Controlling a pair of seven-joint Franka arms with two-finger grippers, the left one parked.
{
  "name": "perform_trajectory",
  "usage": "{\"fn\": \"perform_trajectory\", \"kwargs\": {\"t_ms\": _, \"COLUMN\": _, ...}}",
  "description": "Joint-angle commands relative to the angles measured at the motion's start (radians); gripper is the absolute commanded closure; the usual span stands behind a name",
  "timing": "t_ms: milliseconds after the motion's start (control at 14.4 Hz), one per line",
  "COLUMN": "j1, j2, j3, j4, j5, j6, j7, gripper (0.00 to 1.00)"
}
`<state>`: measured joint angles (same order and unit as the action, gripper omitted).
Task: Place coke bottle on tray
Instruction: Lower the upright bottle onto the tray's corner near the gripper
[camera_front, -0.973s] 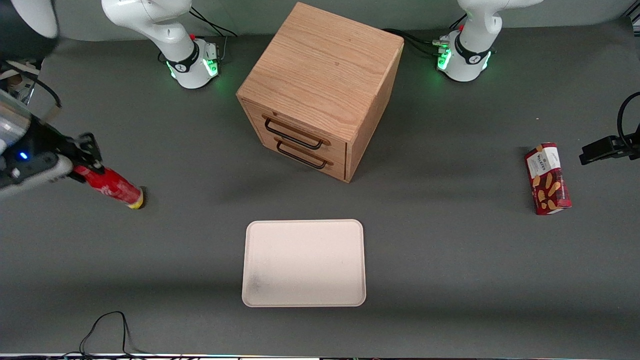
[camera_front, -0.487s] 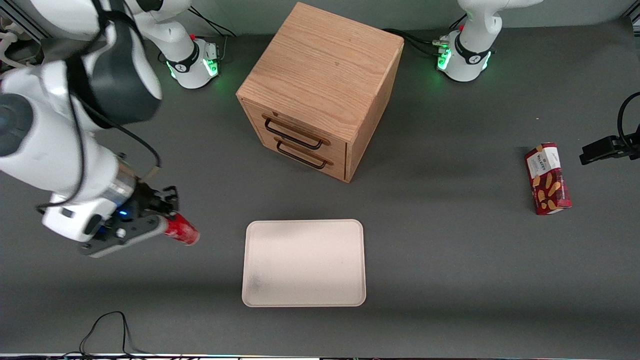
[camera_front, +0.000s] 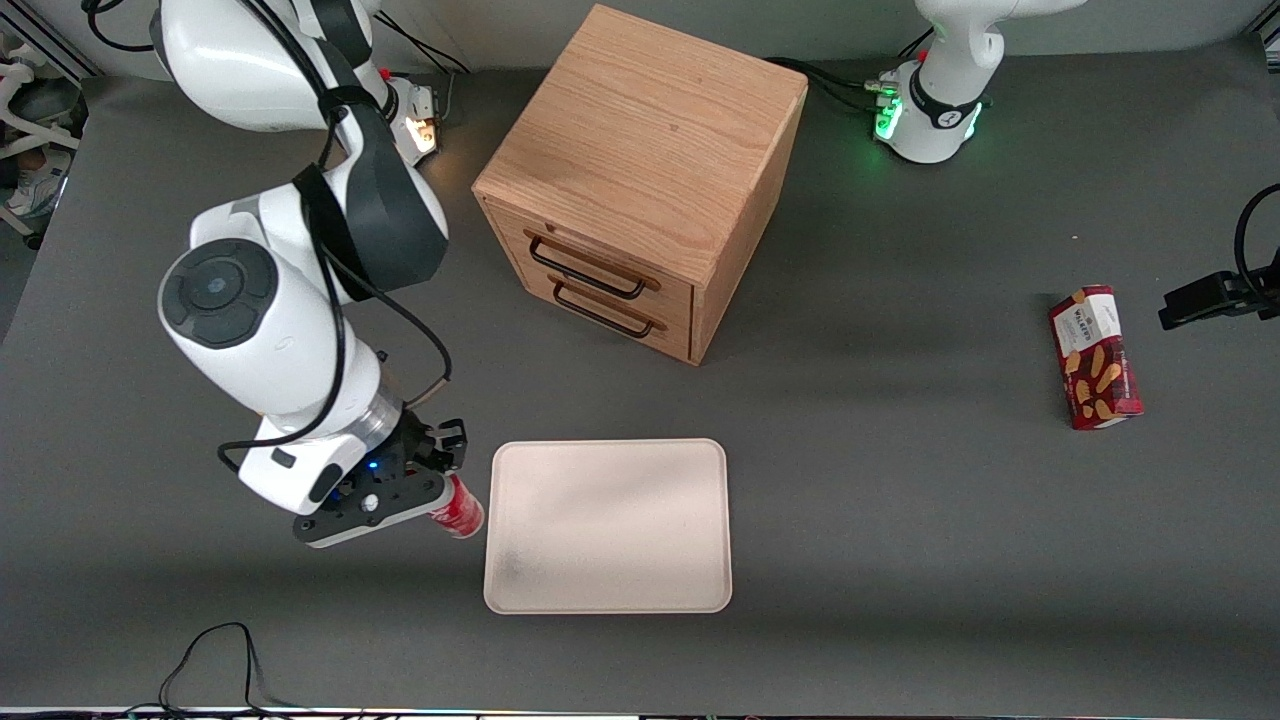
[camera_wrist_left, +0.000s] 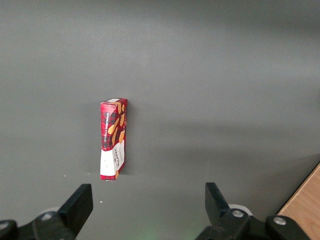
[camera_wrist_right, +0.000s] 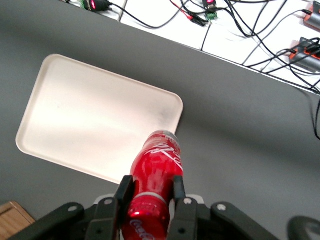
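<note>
Pincer (camera_wrist_right: 150, 192) grips the coke bottle (camera_wrist_right: 155, 175) by its neck, above the worktop (camera_front: 900, 520) just beside the tray (camera_front: 608, 530).

Even, fairly bright overhead light falls on the dark grey matte tabletop (camera_front: 900, 500), and the light oak two-drawer cabinet (camera_front: 640, 180) casts a soft, wide shadow over the tabletop toward the parked arm's end. The flat cream rectangular tray (camera_front: 608, 525) is slightly washed out, with a pale glare across its middle in the right wrist view, where the glossy red coke bottle (camera_wrist_right: 156, 175) held in the black two-finger tool (camera_wrist_right: 150, 200) shows small white highlights. Green status lights glow at a white arm base (camera_front: 930, 110); the front view is sharp throughout.
</note>
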<state>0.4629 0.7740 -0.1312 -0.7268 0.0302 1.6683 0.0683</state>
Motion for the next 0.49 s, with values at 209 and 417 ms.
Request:
{"fn": "perform_trajectory", "kwargs": {"t_ms": 209, "j1": 0.014, "j2": 0.025, "j3": 0.067, "j4": 0.043, "j5": 0.022, "j6": 0.014, "j7": 0.11, "gripper": 1.0}}
{"fn": "perform_trajectory", "kwargs": {"t_ms": 417, "j1": 0.01, "j2": 0.03, "j3": 0.065, "j4": -0.003, "j5": 0.022, "j6": 0.033, "j7": 0.099, "gripper": 1.0}}
